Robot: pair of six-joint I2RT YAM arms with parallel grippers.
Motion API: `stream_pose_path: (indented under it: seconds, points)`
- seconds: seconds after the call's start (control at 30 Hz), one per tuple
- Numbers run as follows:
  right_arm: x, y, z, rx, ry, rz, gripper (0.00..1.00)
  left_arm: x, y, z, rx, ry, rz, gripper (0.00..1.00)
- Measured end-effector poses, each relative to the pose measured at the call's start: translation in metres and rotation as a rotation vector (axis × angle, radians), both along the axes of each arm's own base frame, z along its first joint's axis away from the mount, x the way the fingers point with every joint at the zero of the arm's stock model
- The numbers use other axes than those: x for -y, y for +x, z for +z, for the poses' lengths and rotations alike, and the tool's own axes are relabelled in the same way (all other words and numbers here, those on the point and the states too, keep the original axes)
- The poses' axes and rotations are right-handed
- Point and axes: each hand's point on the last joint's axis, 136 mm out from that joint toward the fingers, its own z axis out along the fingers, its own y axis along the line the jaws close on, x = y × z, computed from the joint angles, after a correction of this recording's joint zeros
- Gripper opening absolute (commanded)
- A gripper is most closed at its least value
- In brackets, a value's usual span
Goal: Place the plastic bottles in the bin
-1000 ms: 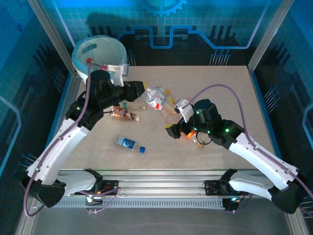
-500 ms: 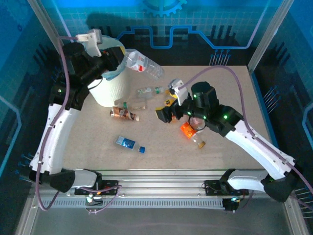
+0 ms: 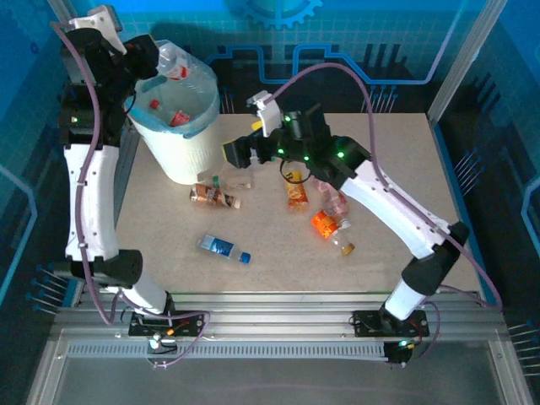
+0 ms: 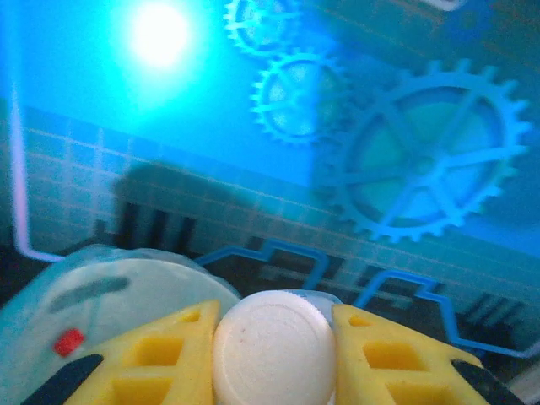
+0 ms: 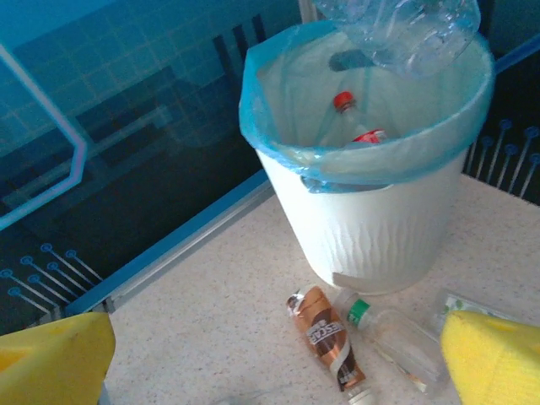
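Swinging a bottle (image 3: 175, 61) clenched in my left gripper (image 3: 156, 57) over the bin (image 3: 181, 156) readied its drop; right gripper (image 3: 238, 154) gaped empty.

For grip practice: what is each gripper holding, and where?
Left gripper pinches a clear bottle at its white cap end, over the bin; right gripper holds nothing.

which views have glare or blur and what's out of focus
left wrist: hard glare spot upper left, white bottle cap and left fingers soft up close; right wrist: bin sharp, right fingers blurred at bottom corners; top external: blue cast, dark shadow on the back wall behind the bin
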Motion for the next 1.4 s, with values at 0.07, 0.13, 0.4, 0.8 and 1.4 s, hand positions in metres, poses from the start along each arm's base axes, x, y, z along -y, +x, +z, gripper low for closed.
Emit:
stream_pose_path:
  seconds: [0.07, 0.13, 0.4, 0.8, 1.4]
  points:
    - [-0.015, 0.001, -0.005, -0.015, -0.015, 0.019, 1.0, -0.016, 0.01, -0.012, -0.034, 0.003, 0.044, 0.0]
    - [-0.029, 0.002, -0.01, -0.03, -0.032, 0.035, 1.0, -0.028, 0.018, -0.026, -0.071, 0.004, 0.076, 0.0]
    - [-0.064, 0.007, -0.045, -0.115, -0.112, 0.073, 1.0, -0.048, 0.04, -0.065, -0.175, 0.033, 0.122, 0.0]
    - [-0.064, 0.0, -0.064, -0.157, -0.166, 0.078, 1.0, -0.041, 0.062, -0.126, -0.32, 0.086, 0.047, 0.0]
    - [-0.057, 0.002, -0.099, -0.199, -0.248, 0.05, 1.0, -0.005, 0.093, -0.25, -0.574, 0.159, -0.108, 0.04]
